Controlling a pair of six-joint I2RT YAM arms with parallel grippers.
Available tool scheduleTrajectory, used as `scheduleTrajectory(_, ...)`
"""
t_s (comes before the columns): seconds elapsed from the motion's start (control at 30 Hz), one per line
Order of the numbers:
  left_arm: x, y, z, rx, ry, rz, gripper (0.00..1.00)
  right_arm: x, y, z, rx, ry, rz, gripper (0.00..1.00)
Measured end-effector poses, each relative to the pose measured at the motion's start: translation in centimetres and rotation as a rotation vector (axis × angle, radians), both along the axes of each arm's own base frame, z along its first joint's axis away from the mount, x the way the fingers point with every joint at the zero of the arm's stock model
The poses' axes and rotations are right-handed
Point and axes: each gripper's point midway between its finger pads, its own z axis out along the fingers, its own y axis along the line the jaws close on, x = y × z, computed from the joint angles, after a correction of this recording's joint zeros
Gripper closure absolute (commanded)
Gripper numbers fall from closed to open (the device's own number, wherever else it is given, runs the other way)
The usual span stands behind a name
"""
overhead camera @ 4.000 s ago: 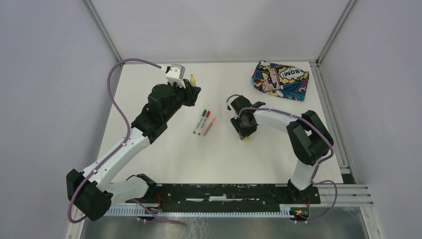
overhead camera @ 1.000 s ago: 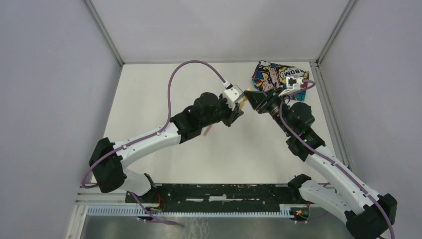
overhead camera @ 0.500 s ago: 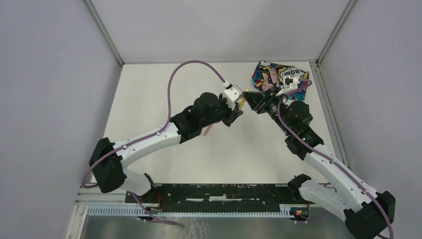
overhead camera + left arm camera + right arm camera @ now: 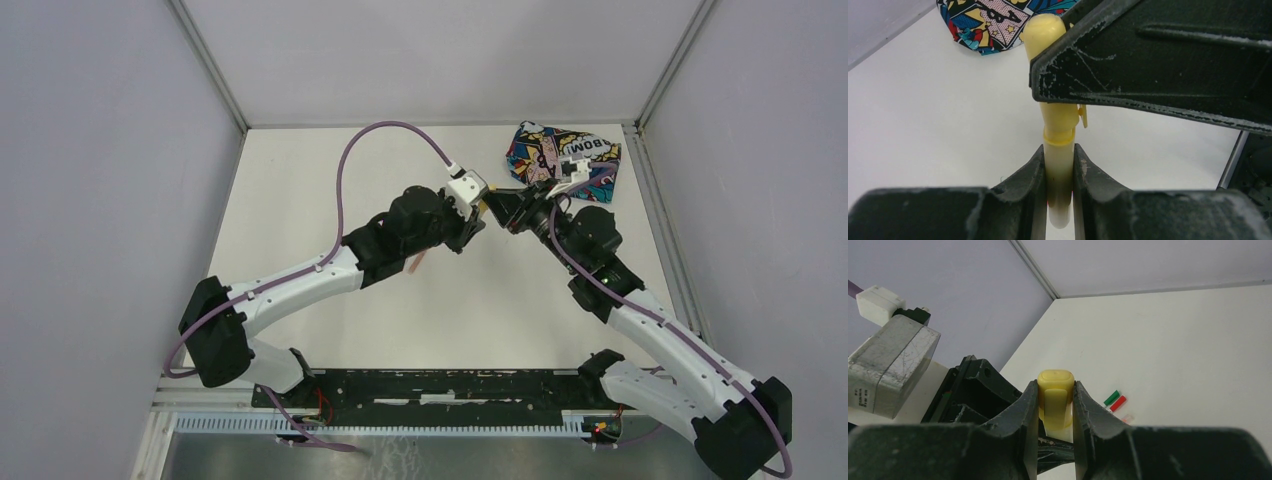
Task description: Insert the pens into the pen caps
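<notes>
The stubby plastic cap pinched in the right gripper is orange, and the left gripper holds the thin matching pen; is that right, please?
Not quite: the right wrist view shows the stubby plastic cap is yellow, not orange. The right gripper does pinch it, and the left gripper holds the thin yellow pen.

Both arms reach forward and inward, wrists angled toward each other, grippers nose to nose. My left gripper (image 4: 477,216) is clamped tight on the yellow pen (image 4: 1058,170). My right gripper (image 4: 504,210) is pinched on the yellow cap (image 4: 1055,396), one finger crossing my left camera.
</notes>
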Motion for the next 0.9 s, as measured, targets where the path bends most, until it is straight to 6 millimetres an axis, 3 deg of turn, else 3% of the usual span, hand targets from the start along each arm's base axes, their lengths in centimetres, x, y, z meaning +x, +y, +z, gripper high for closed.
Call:
scheduleTrajectory(0.4, 0.1, 1.0, -1.8, 0.057, 0.029, 0.035, 0.98, -0.3, 1.2, -2.1, -0.018, -0.030, -0.029, 0.91)
scheduleTrajectory(0.7, -0.4, 1.8, -3.7, 0.111, 0.066, 0.041, 0.98, -0.8, 1.8, -4.0, -0.020, -0.047, -0.032, 0.84)
scheduleTrajectory(0.9, -0.6, 2.3, -4.3, 0.117, 0.068, 0.047, 0.98, -1.2, 2.2, -4.7, -0.028, -0.051, -0.011, 0.91)
